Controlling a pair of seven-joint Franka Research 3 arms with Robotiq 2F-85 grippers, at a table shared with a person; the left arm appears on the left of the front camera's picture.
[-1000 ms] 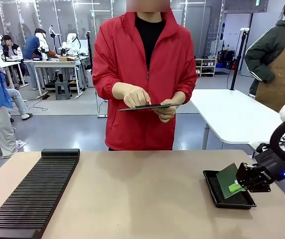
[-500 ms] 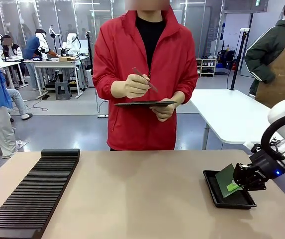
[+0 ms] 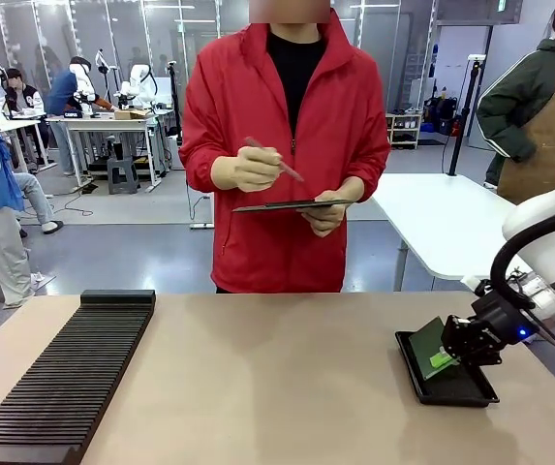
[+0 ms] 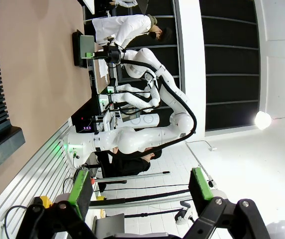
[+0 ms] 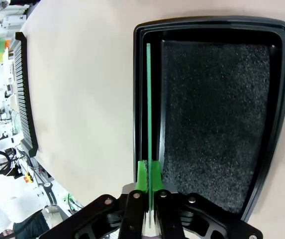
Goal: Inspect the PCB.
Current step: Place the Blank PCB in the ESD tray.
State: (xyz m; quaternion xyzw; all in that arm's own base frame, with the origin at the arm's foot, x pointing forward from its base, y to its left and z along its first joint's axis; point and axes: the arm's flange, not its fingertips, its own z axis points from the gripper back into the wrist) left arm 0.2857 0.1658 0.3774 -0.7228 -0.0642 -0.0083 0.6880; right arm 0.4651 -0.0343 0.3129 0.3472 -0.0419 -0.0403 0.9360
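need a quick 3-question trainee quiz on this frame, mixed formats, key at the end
1. True or false: the right tool is shut on the thin flat green circuit board.
2. Multiple choice: the board is over A) the slotted black rack, B) the shallow black rectangular tray, C) the person's dark clipboard.
3. Fill in: the left tool's jaws are ____.

Key: 1 true; 2 B; 3 open.

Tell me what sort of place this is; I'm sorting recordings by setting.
Probably a robotics lab or workshop hall. The right claw is shut on a PCB over a black tray, a person holds a clipboard across the table, and other robot tables stand behind.
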